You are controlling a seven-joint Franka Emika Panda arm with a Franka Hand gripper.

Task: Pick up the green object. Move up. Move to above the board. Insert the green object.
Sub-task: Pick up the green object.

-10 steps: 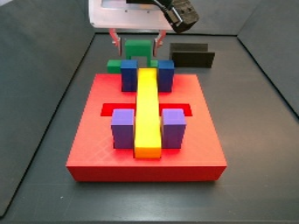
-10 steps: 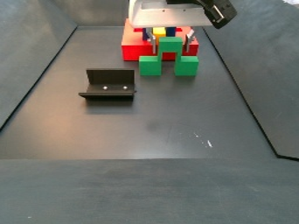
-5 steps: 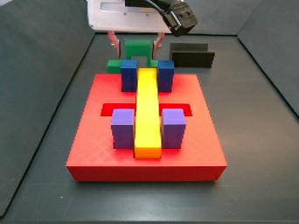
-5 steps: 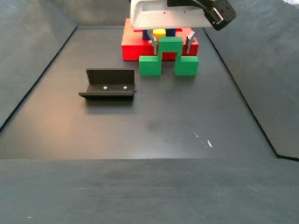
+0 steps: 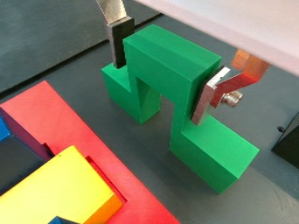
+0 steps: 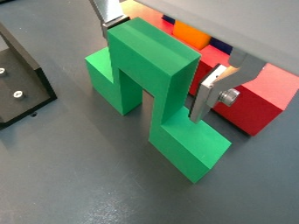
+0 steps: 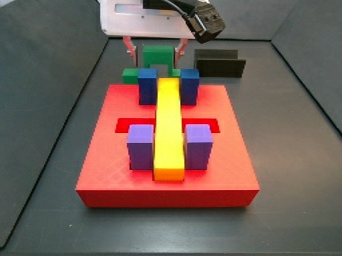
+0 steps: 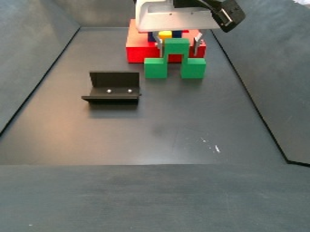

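Wrist views: the green blocky plastic piece with a raised centre cube [image 5: 176, 92] sits on the grey floor [image 6: 82, 166], both low feet down, just off one edge of the large flat red board with cross-shaped recesses [image 5: 59, 144]. The two-finger gripper [image 5: 163, 74] straddles the centre cube; silver plates with dark pads stand at opposite faces. In both wrist views the gripper is still fully open, with a clear gap between a pad and the cube; the pads do not pinch it yet. The black L-shaped fixture [image 6: 21, 79] is near the piece's other side.

Side views: gripper [image 7: 158, 47] low at the board's far edge, green piece [image 8: 175, 58] between board [image 8: 136, 41] and open floor; blue blocks [image 7: 190, 79], the long yellow bar [image 7: 168, 125] and purple blocks [image 7: 170, 146] ride the slab.

Step in hand, as judged: the pick. Do it well by squeezing squarely on the cube's flat faces, confirming firm contact before lifting, then rising straight so the feet clear the board edge without tilting.
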